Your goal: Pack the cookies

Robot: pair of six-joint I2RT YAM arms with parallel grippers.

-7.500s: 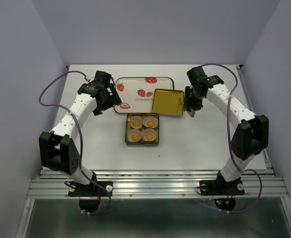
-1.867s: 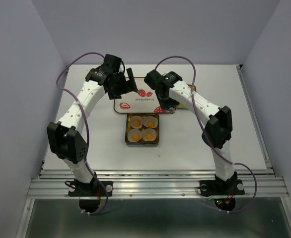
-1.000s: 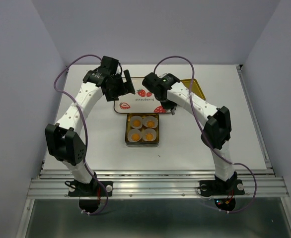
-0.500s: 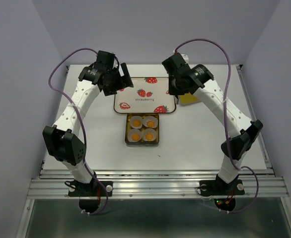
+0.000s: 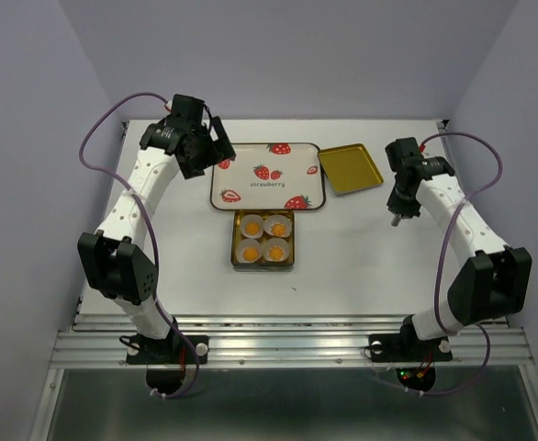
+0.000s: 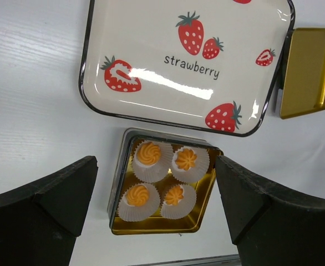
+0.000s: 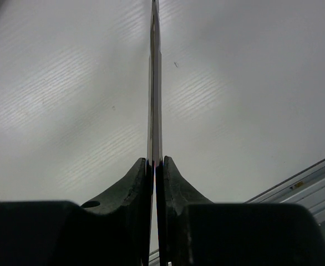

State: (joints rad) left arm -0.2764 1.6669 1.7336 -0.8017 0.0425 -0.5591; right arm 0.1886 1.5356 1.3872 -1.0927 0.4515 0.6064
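Four orange cookies (image 5: 263,236) sit in white paper cups inside a square gold tin (image 5: 234,241) at the table's centre. The left wrist view looks down at a slant on the cookies (image 6: 148,152) and the tin (image 6: 118,188). My left gripper (image 5: 212,158) hovers open, high over the back left; through its wide gap (image 6: 156,163) I see the tin below. My right gripper (image 5: 396,216) is over bare table at the right. Its jaws (image 7: 154,163) are shut on a thin silvery strip (image 7: 153,83) seen edge-on; I cannot tell what the strip is.
A white tray printed with strawberries (image 5: 251,156) lies behind the tin, also in the left wrist view (image 6: 151,44). A shallow gold tray (image 5: 350,170) lies to its right, its edge showing in the left wrist view (image 6: 309,72). A metal rail (image 5: 287,344) runs along the near edge.
My right arm has swung from over the strawberry tray out to the right side of the table, uncovering the gold tray. My left gripper has drifted slightly back and left, still open.
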